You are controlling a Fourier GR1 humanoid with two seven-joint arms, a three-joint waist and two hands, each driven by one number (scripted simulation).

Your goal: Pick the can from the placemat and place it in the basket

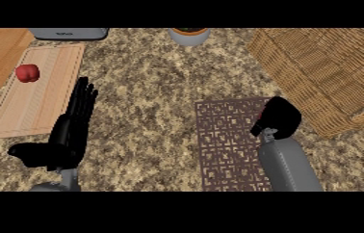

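The dark brown patterned placemat (229,148) lies on the counter at the lower middle right. My right hand (279,116) hovers at the placemat's upper right corner with its fingers curled. It hides nearly all of the can (262,112), of which only a thin red strip shows at the hand's left edge. The wicker basket (313,71) stands at the upper right, its near rim just right of that hand. My left hand (74,119) rests open at the lower left with its fingers up, holding nothing.
A wooden cutting board (43,95) with a red fruit (28,72) on it lies at the far left. A grey appliance (68,33) and a grey pot (189,36) stand along the back edge. Speckled counter lies between the board and the placemat.
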